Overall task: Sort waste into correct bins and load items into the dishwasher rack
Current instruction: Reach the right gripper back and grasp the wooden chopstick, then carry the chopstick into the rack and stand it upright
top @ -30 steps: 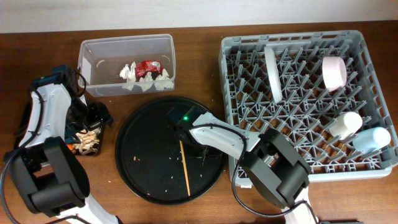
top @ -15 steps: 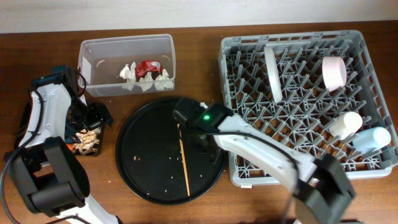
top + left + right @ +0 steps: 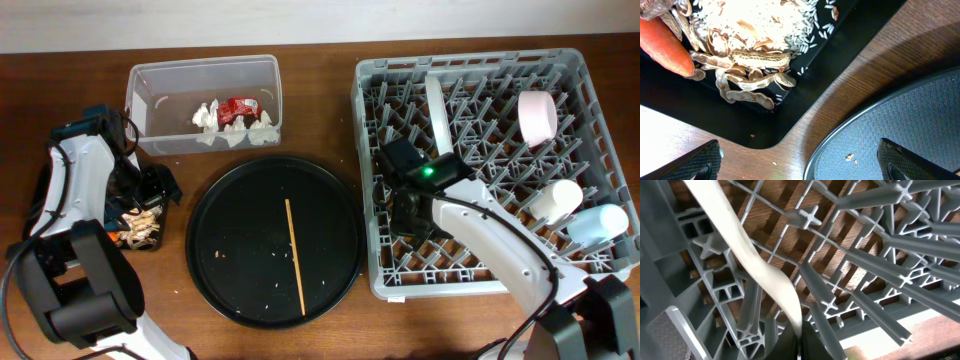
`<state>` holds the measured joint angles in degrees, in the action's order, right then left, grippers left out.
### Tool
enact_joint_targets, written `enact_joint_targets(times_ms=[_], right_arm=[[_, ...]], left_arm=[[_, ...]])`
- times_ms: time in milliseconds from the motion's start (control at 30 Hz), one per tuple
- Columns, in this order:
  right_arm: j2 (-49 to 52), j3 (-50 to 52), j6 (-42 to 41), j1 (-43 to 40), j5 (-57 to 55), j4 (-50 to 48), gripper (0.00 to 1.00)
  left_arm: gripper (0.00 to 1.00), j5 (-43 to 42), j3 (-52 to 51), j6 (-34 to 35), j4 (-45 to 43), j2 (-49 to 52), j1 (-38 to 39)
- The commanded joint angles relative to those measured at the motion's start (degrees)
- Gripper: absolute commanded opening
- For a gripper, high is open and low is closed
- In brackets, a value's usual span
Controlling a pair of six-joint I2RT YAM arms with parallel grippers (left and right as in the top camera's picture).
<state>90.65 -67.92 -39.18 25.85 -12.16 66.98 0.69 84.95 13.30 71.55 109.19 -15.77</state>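
My right gripper (image 3: pixel 405 222) is shut on the white fork (image 3: pixel 747 250) and holds it among the pegs at the front left of the grey dishwasher rack (image 3: pixel 470 58). The rack holds a white plate (image 3: pixel 437 115), a pink bowl (image 3: pixel 538 115), a white cup (image 3: pixel 553 200) and a light blue cup (image 3: pixel 598 222). The wooden chopstick (image 3: pixel 294 255) lies on the round black tray (image 3: pixel 230 290). My left gripper (image 3: pixel 800 162) is open and empty over the table beside the shallow black tray (image 3: pixel 840 45), which holds a carrot (image 3: pixel 665 47), rice (image 3: pixel 765 17) and brown scraps (image 3: pixel 747 75).
The clear tub (image 3: pixel 150 85) at the back left holds white napkins (image 3: pixel 210 118) and a red wrapper (image 3: pixel 238 107). Small crumbs lie scattered on the round tray. The left arm covers much of the shallow black tray in the overhead view.
My right gripper has moved right from the round black tray to over the rack's front left part. The chopstick now shows in full. The left arm has not moved.
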Motion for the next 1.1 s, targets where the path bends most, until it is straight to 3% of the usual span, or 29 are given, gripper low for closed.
enact_joint_targets(times_ms=[0,33,133,200,300,467,567,700,800,867,1067], right_arm=[[-0.17,0.39,-0.22,-0.42,-0.52,-0.42,0.31],[-0.17,0.39,-0.22,-0.42,-0.52,-0.46,0.5],[-1.01,-0.57,0.02,-0.31,1.46,0.48,0.55],[-4.96,-7.96,2.23,1.31,4.42,3.02,0.59],[-6.43,-14.38,6.38,11.28,9.68,-0.33,0.67],[12.31,-14.23,5.92,25.75,13.6,-13.35,0.67],[22.12,-14.25,5.51,26.23,15.23,-18.01,0.67],[27.87,-14.23,5.51,26.27,15.19,-20.81,0.66],[29.79,-14.21,5.49,26.27,15.17,-20.76,0.54],[29.79,-14.21,5.49,26.27,15.19,-20.5,0.26],[29.79,-14.21,0.94,26.27,9.77,-15.76,0.15]], left_arm=[[0.99,0.17,-0.5,0.76,0.09,-0.11,-0.13],[0.99,0.17,-0.5,0.76,0.09,-0.11,-0.13],[0.99,0.17,-0.5,0.76,0.07,-0.11,-0.13],[0.99,0.17,-0.5,0.76,0.07,-0.11,-0.13],[0.99,0.17,-0.5,0.76,-0.2,-0.11,-0.13],[0.99,0.17,-0.5,0.76,-0.13,-0.11,-0.13],[0.99,0.17,-0.5,0.76,-0.13,-0.11,-0.13],[0.99,0.15,-0.5,0.76,-0.13,-0.11,-0.13],[0.99,0.17,-0.5,0.76,-0.13,-0.11,-0.13],[0.99,0.17,-0.5,0.76,-0.15,-0.11,-0.13],[0.99,0.17,-0.5,0.76,-0.13,-0.11,-0.13]])
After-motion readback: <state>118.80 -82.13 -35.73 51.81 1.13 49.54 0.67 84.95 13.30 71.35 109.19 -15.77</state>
